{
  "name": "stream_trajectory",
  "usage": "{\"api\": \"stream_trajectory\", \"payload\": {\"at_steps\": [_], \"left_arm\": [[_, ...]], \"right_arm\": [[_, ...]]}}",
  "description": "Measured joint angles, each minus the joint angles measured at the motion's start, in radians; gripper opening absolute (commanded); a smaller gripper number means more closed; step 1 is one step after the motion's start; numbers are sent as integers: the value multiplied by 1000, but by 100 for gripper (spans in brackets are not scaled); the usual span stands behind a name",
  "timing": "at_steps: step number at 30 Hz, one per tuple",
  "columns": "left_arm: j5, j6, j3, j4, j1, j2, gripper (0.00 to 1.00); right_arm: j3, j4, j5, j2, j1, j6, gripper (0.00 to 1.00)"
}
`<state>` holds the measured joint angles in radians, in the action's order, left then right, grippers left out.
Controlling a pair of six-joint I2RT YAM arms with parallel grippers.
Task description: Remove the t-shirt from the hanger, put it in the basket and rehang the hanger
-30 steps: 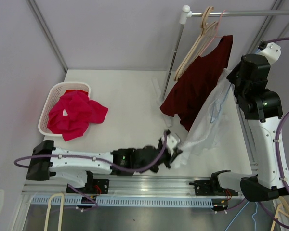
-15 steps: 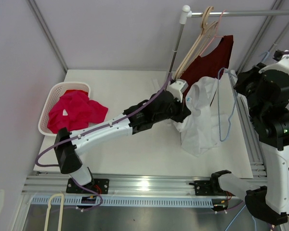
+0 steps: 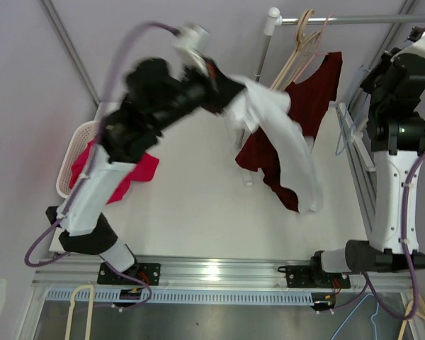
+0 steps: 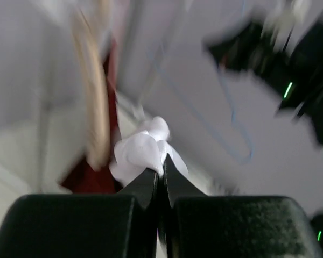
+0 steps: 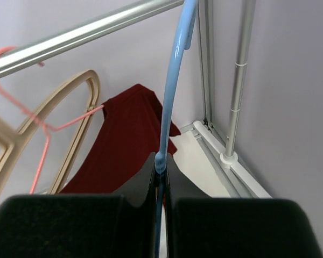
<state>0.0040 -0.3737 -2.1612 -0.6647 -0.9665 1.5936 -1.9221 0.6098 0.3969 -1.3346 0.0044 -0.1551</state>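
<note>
White worktop and grey walls form the setting. Removal is judged essentially done: the white t-shirt is seen clear of the blue hanger, hanging in the air above the worktop; only setting it down is left. The left gripper is clamped on its fabric; the right gripper is pinched on the hanger wire.

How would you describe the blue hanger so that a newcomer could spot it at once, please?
Find the silver metal clothes rail at top right. Below its right end, the right fingers pinch a thin blue wire hanger. The neighbouring beige wooden hangers and pink wire hanger hang on the rail.
</note>
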Motion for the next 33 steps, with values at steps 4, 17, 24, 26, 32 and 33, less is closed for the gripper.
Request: {"api": "stream_trajectory", "payload": {"at_steps": [4,17,24,26,32,33], "left_arm": [[-19,-3,-333,19,243,13,1],[-95,36,12,381,795,-229,1],[-42,-14,-3,432,1121,-209,1],[-25,-34,0,447,1144,-192,1],[-4,-76,104,473,1150,-151,1],[0,-82,105,461,1151,-135,1]], "right_arm": [[-120,-6,-132,-130,-95,-2,0],[-229,-171,-500,-303,-259,-64,0],[-325,-190,-602,-470,-267,-90,0],[-330,-197,-615,-493,-267,-92,0],[-335,-226,-632,-509,-267,-91,0],[-336,-229,-635,-509,-267,-90,0]]}}
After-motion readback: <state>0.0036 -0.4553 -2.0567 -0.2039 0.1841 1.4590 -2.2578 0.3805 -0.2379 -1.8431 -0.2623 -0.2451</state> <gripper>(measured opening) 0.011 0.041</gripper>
